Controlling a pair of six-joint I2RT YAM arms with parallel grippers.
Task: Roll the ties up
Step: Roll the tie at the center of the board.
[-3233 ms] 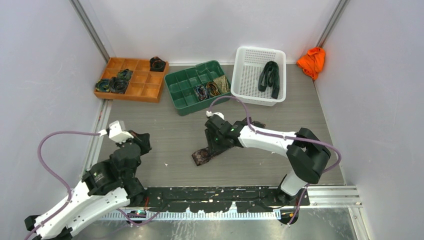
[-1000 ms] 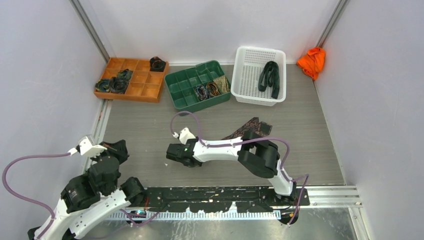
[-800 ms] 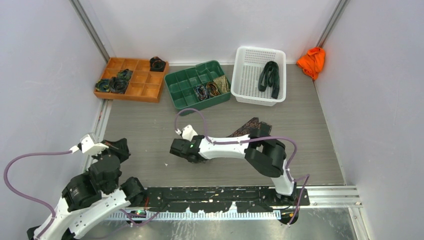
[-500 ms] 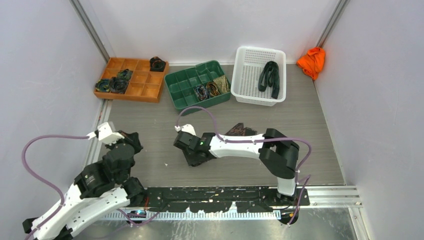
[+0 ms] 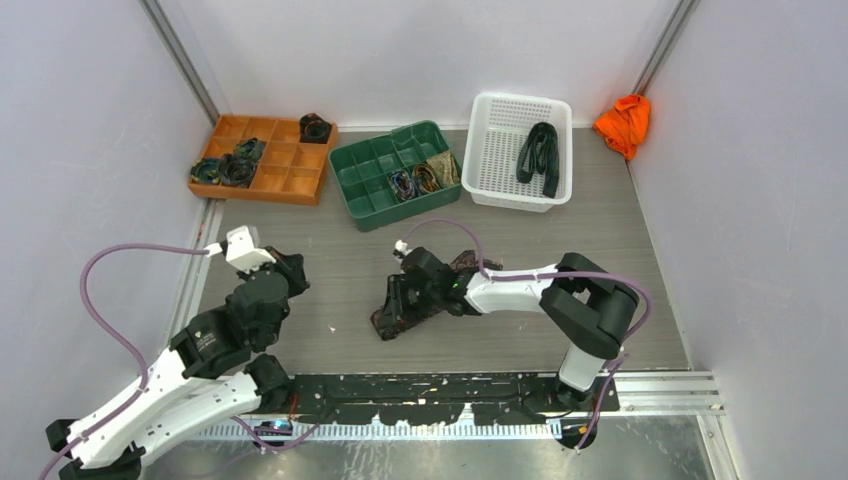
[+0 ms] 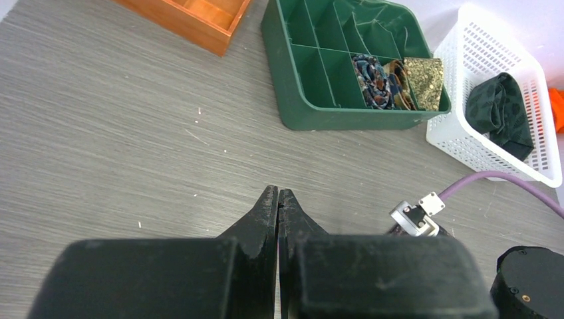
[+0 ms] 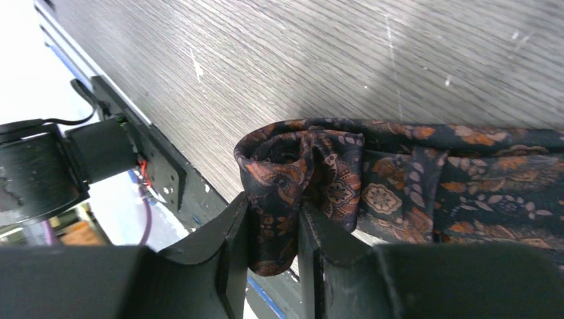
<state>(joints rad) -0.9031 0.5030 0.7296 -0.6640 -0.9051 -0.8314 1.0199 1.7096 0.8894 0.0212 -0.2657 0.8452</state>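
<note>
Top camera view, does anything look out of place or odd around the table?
One thing: an orange cloth lies crumpled in the far right corner against the wall, beside the white basket and not in any container.

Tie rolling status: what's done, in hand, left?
Done: coiled ties sit in the orange tray and green tray. In hand: right pincer shut on the paisley tie, whose end has only a first curl. Remaining: the rest of it lies flat, and the dark tie in the white basket looks unrolled. Left pincer shut, empty.
</note>
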